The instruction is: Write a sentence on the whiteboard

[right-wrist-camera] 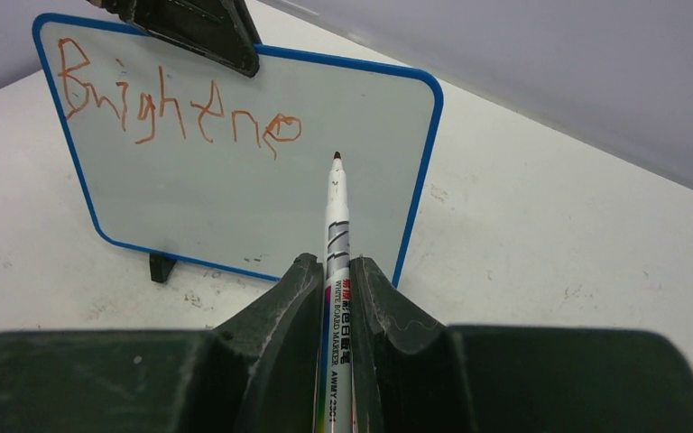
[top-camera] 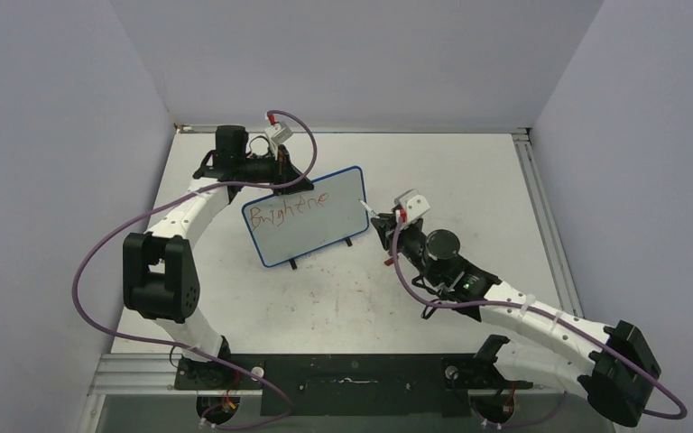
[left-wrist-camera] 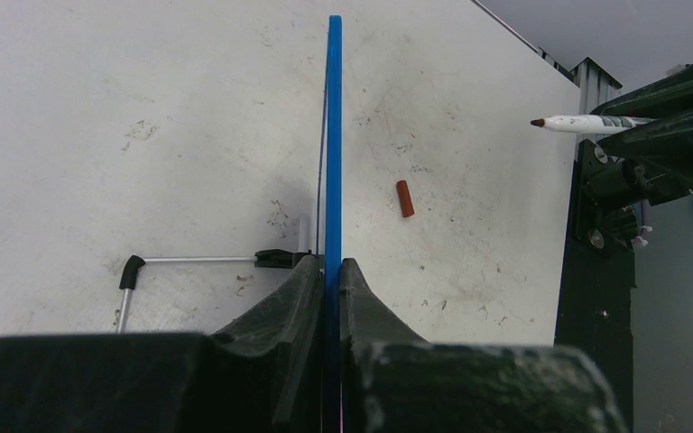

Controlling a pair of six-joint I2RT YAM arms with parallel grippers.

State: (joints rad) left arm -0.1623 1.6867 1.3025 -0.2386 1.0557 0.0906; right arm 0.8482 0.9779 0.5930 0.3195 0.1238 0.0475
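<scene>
Whiteboard (top-camera: 305,216) stands upright on its black feet (right-wrist-camera: 162,267), at about 10 o'clock from the middle of the desk (top-camera: 469,180) in the top view. It is tilted, its right end the farther from the arm bases.

Sentence (right-wrist-camera: 176,108): one line of red lettering along the top of the board, reading roughly "Brightne".

Left hand (left-wrist-camera: 332,266): clenched on the board's blue top edge, at about 11 o'clock on the frame.

Right hand (right-wrist-camera: 334,271): at 3 o'clock of the board, grasping a white marker (right-wrist-camera: 336,225) by the barrel, uncapped. The tip points at the board to the right of the last letter. The left wrist view shows a gap between tip and board face.

A red cap (left-wrist-camera: 404,198) lies on the desk on the written side, near the board.
</scene>
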